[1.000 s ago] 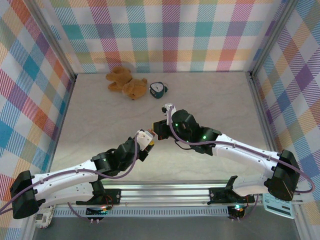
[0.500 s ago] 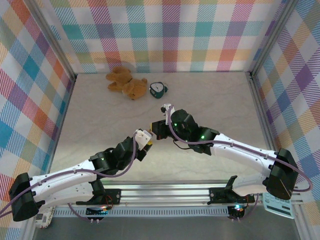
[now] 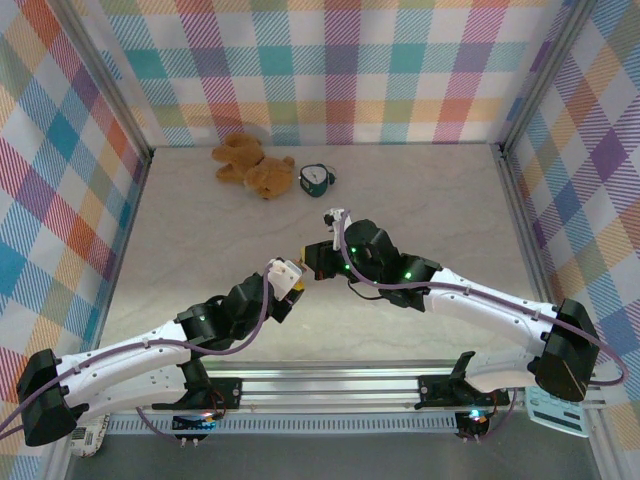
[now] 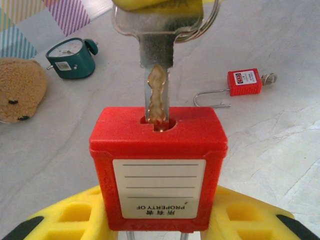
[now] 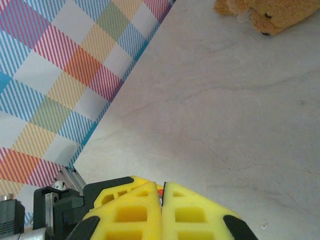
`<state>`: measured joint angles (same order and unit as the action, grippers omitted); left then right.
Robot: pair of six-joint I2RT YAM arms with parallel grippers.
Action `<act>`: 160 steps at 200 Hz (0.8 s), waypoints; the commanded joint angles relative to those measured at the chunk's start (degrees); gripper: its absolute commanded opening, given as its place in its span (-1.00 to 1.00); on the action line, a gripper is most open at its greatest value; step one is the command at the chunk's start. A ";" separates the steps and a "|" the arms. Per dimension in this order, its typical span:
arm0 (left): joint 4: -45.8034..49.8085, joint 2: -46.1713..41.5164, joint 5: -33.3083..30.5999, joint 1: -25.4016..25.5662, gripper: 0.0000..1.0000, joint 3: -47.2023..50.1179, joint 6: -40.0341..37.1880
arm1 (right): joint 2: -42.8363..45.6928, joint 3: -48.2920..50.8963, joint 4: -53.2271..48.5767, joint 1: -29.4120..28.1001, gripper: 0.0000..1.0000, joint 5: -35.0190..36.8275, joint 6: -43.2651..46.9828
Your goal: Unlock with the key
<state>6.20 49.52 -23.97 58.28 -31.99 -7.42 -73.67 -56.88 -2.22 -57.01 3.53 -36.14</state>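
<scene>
Twisting off-axis could bend or jam the key point(image 4: 156, 62), seated in the red padlock point(image 4: 158, 165) at frame centre; right claw point(image 5: 163, 200) pinches its head, left claw point(image 4: 158, 225) clamps the padlock.

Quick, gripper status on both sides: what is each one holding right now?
The left gripper is closed on the red padlock.
The right gripper is shut on the key, whose blade sits in that padlock's keyhole.
</scene>
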 commanded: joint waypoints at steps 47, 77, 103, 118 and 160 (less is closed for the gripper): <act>-12.82 0.98 0.78 -1.95 -0.91 -6.01 -0.81 | -3.83 -1.00 -13.80 -4.26 -1.00 -11.46 3.44; -13.57 2.03 0.82 -1.94 -0.93 -6.21 -1.37 | -4.11 -1.74 -14.81 -4.71 -1.00 -12.71 3.51; -16.28 0.99 -0.65 -2.66 -0.93 -5.29 -0.49 | -4.35 -1.62 -16.17 -5.18 -1.00 -11.85 2.79; -17.36 -0.30 -0.42 -3.66 -0.94 -4.85 0.79 | -4.21 -0.36 -15.72 -5.23 -1.00 -10.94 2.04; -19.34 -2.50 0.55 -4.13 -0.96 -3.49 0.44 | -4.73 0.26 -15.12 -5.30 -1.00 -8.76 -0.91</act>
<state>5.63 50.26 -19.88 56.07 -32.18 -8.43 -76.23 -59.05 -7.16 -58.70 3.68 -34.11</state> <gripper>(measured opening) 0.378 0.058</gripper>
